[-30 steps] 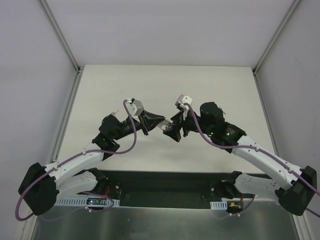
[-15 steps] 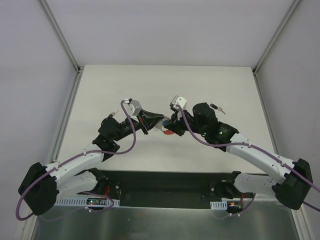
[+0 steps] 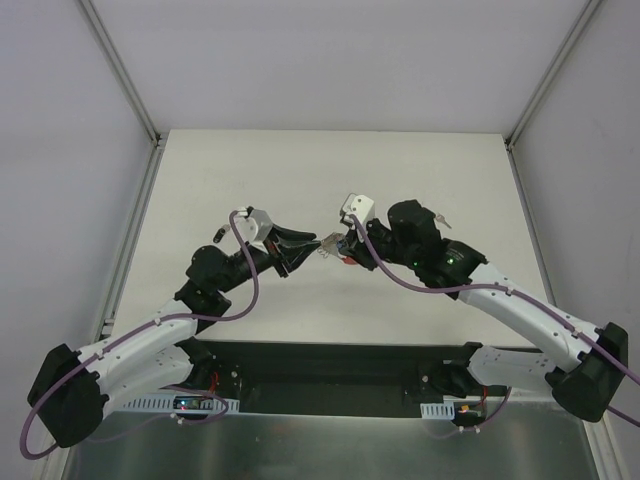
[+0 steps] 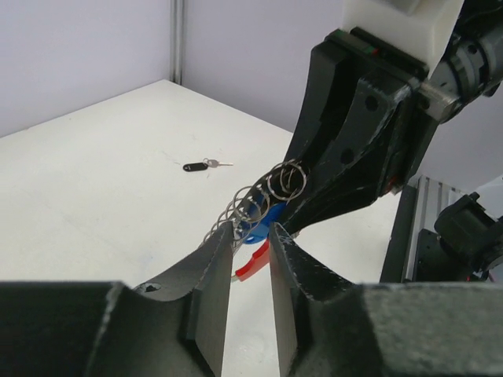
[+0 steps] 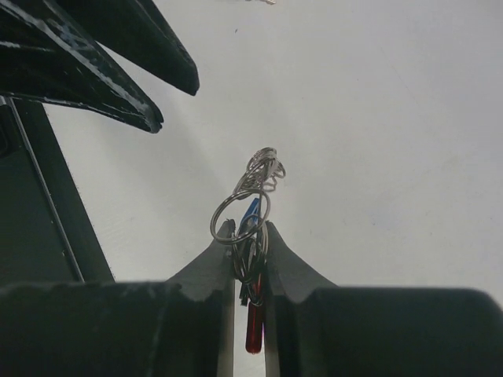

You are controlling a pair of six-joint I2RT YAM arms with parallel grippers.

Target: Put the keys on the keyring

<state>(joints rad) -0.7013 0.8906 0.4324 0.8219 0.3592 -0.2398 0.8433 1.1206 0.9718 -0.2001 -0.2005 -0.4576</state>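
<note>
Keyring (image 5: 255,182) hangs in the air over the middle of the table (image 3: 250,170), pinched by the right gripper (image 5: 250,236), whose fingers press together on its large silver ring and a red-headed key. In the right wrist view its long axis runs 6 to 12 o'clock: the red key trails toward 6 between the fingers, and the short chain sticks out toward 12, its end loose. A blue-headed key (image 5: 251,210) sits in the same pinch, just beside the ring. The left gripper (image 4: 251,232) faces the chain's end with its jaws a narrow gap apart and nothing between them. In the left wrist view the chain slants from 7 to 1 o'clock. A black-headed key (image 4: 196,166) lies flat on the matte white table, well apart at 11 o'clock, its shaft pointing to 3. Pale grey walls (image 3: 330,60) close in the table.
</note>
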